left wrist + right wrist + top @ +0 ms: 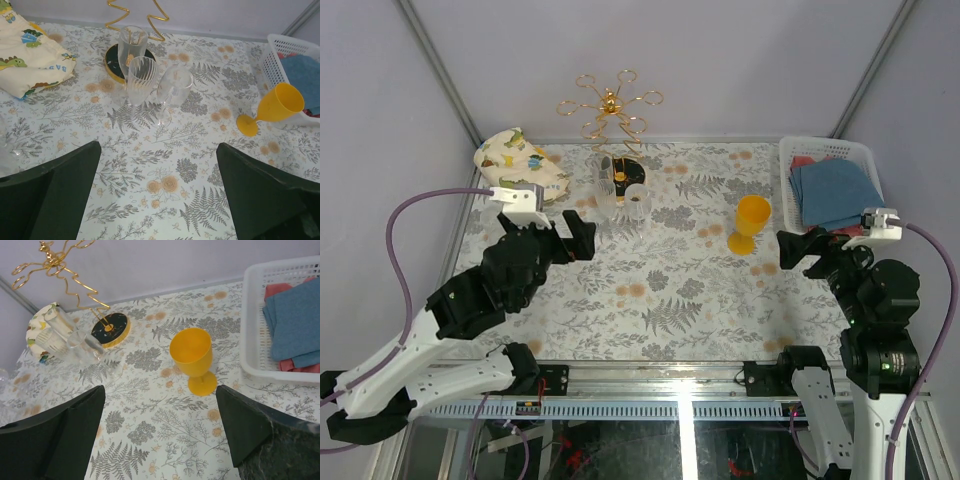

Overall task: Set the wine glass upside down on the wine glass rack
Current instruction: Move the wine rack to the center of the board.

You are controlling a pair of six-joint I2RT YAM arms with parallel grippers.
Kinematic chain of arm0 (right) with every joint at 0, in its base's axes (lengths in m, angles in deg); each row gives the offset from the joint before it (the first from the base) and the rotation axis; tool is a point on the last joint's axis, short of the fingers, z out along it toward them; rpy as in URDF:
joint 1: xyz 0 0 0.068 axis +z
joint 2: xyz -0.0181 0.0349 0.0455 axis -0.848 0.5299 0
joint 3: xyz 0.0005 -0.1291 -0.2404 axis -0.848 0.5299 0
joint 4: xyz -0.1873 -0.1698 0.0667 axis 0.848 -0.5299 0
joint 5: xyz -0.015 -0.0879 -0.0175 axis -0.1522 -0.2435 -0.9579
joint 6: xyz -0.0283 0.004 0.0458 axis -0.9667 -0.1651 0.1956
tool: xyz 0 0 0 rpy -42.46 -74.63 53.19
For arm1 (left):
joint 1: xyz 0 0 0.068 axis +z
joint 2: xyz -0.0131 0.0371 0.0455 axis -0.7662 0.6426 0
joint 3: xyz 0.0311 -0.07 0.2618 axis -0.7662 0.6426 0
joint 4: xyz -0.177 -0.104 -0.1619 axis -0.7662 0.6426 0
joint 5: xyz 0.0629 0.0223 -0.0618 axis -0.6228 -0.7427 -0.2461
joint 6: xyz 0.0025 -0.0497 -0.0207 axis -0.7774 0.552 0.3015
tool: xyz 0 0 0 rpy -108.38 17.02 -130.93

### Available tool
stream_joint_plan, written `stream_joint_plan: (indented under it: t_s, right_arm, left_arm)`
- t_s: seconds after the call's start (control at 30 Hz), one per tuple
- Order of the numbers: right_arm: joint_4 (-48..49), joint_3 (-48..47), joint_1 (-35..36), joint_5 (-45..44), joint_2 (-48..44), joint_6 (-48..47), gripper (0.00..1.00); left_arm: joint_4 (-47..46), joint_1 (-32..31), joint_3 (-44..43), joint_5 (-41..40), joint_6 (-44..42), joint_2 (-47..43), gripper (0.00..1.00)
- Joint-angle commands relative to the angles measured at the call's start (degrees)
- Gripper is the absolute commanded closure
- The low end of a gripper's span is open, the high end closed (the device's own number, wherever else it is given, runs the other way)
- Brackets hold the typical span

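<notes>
A gold wine glass rack (610, 103) is set at the back of a floral-covered table (670, 300). A clear stemmed wine glass (173, 89) is seen just in front of the rack's base, apparently upright, crowded by two other clear glasses (141, 77). A yellow goblet (752, 222) is placed to the rack's right. The left gripper (159, 147) and right gripper (160, 390) are held wide apart and empty, well short of the rack.

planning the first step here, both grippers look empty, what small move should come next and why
Probably ease the right gripper forward toward the stem of the yellow goblet. Its jaws stand open and empty, the goblet stands upright, alone and nearest that arm, while the clear glasses crowd the base of the rack.
</notes>
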Motion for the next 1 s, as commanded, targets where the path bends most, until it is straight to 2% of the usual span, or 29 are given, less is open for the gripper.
stream_joint_plan:
  t_s: [0.0, 0.33, 0.47, 0.6, 0.67, 0.77, 0.87, 0.97]
  right_arm:
    - [0.21, -2.90, -0.94, 5.35, 1.89, 0.05, 0.01]
    - [-1.45, -4.52, -1.29, 1.63, 4.48, -1.75, 0.00]
    - [-4.75, -6.77, -1.30, -1.53, 8.38, -2.42, 0.00]
    - [-8.21, -9.42, -1.36, -0.92, 14.08, -3.31, 0.01]
    - [-9.54, -10.79, -1.33, -0.02, 17.31, -3.78, 0.00]
    - [-11.39, -13.17, -1.33, -0.20, 22.31, -4.68, 0.00]
    - [-13.23, -16.30, -1.34, -3.55, 27.49, -5.05, 0.00]
    - [-14.07, -18.89, -1.33, -8.00, 31.73, -4.43, 0.00]
  left_arm:
    - [0.50, -0.73, -2.22, -3.27, -0.35, -0.42, 0.00]
    - [0.32, -0.97, -3.01, 0.41, -0.43, 4.85, 0.00]
    - [-0.98, -0.96, -3.86, -1.07, -0.82, 7.77, 0.00]
    - [-4.14, -0.09, -5.09, -0.46, -3.01, 8.69, 0.00]
    - [-5.13, 2.93, -6.23, 2.95, -4.32, 9.70, 0.00]
    - [-4.26, 11.02, -9.05, 10.72, -4.65, 12.78, 0.00]
    - [-3.26, 19.68, -11.02, 17.63, -4.28, 15.57, 0.00]
    - [-3.77, 26.31, -11.36, 21.10, -3.88, 16.87, 0.00]
